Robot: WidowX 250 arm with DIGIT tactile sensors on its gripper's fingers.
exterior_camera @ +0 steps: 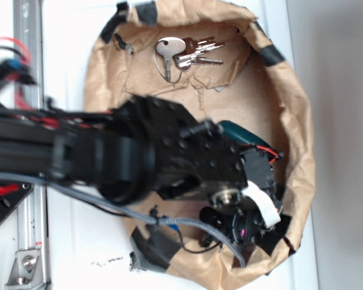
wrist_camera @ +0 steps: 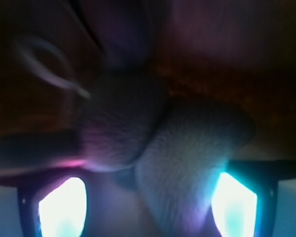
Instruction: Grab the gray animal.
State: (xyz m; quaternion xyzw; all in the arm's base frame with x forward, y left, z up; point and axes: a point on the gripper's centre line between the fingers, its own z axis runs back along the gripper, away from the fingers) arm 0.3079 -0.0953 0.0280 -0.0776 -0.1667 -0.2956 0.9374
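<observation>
Gray animal (wrist_camera: pixel 153 148) fills the wrist view, right up against the camera and blurred: a rounded, woven-looking body on the left (wrist_camera: pixel 121 128) and a broad lobe, probably one half of the forked tail, spreading down to the right. Its surface shows a fine fabric weave and no shine, so it should be light, soft and a little squashy, with cloth that grips well and nothing breakable. In the exterior view the toy itself is hidden under the arm (exterior_camera: pixel 109 157); it must lie at the near right of the brown paper nest (exterior_camera: pixel 296 121), below the wrist.

The gripper (wrist_camera: pixel 148 207) is down over it, its two glowing fingertips (wrist_camera: pixel 61 207) showing at the bottom of the wrist view, one on each side of the toy. They stand wide apart, and I cannot tell whether either pad touches the cloth.

The narrow waist where body meets tail looks the surest place to pinch; the flat tail lobe could fold and slide out.

A dark-green case (exterior_camera: pixel 245 132) peeks out just beyond the wrist, close enough to be caught by mistake. The keys (exterior_camera: pixel 184 53) lie well apart at the far side of the nest
</observation>
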